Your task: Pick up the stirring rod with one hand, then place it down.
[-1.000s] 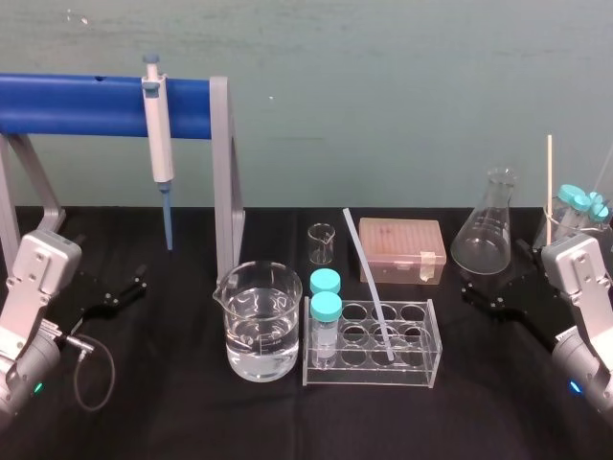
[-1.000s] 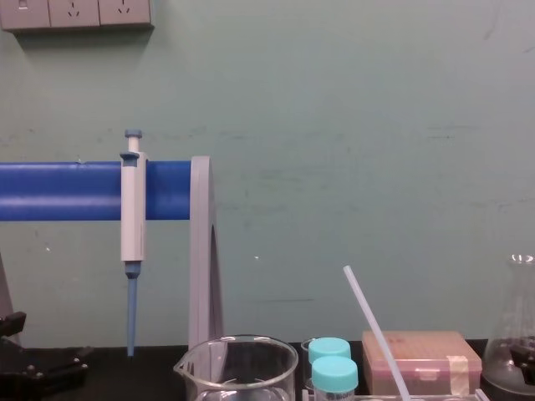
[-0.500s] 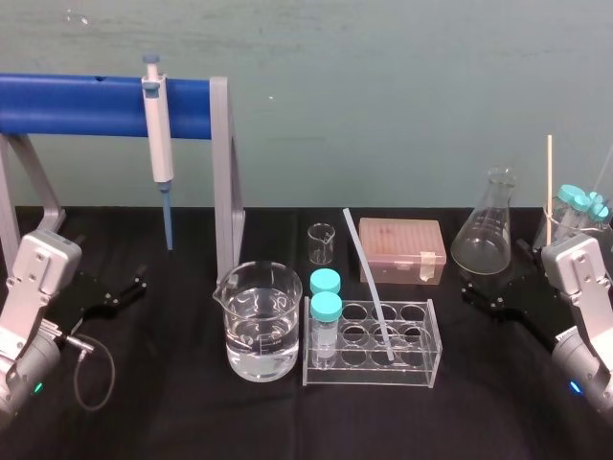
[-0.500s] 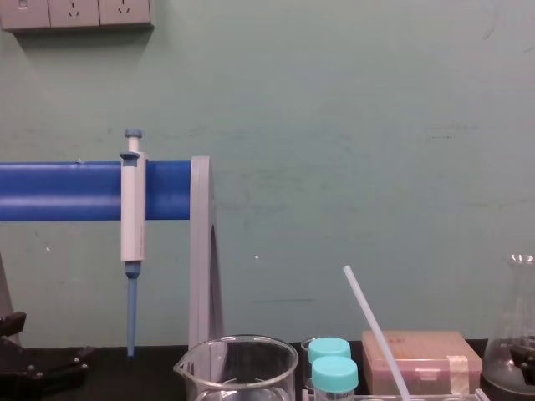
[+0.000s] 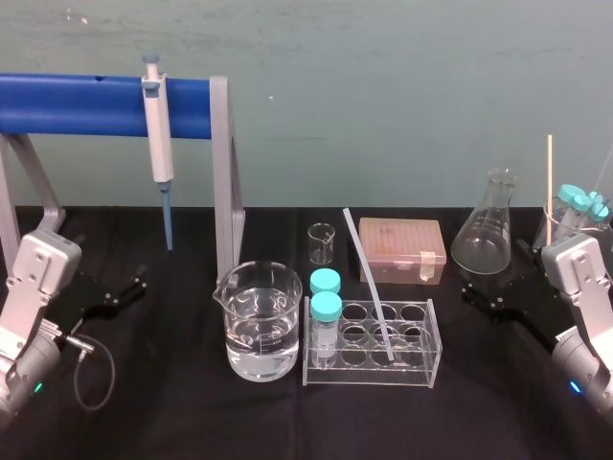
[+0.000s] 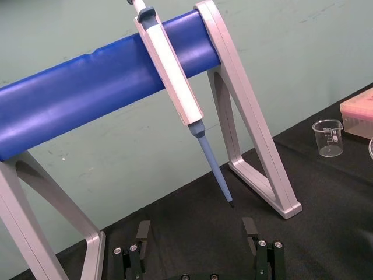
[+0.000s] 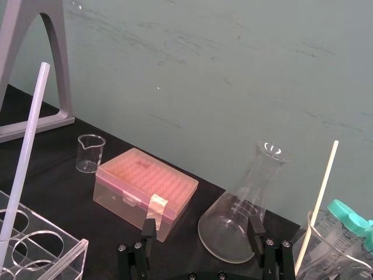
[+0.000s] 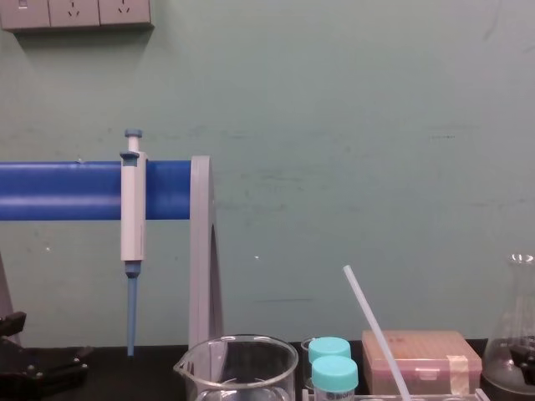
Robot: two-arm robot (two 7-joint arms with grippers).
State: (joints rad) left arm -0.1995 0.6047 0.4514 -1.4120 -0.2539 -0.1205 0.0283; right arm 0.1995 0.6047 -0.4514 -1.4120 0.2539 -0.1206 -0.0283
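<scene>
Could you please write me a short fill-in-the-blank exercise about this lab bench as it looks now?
1. The stirring rod leans in the clear tube ____.
2. The pipette hangs from the ____ bar.
3. The left end effector and right end effector are both ____, gripping nothing.

Missing words: rack; blue; open.

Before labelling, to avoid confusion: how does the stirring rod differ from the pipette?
The stirring rod is thin, translucent; the pipette thicker, white, blue-tipped. The rod leans in the tube rack; the pipette hangs upright on the blue bar. Both are long; left gripper and right gripper touch neither.
</scene>
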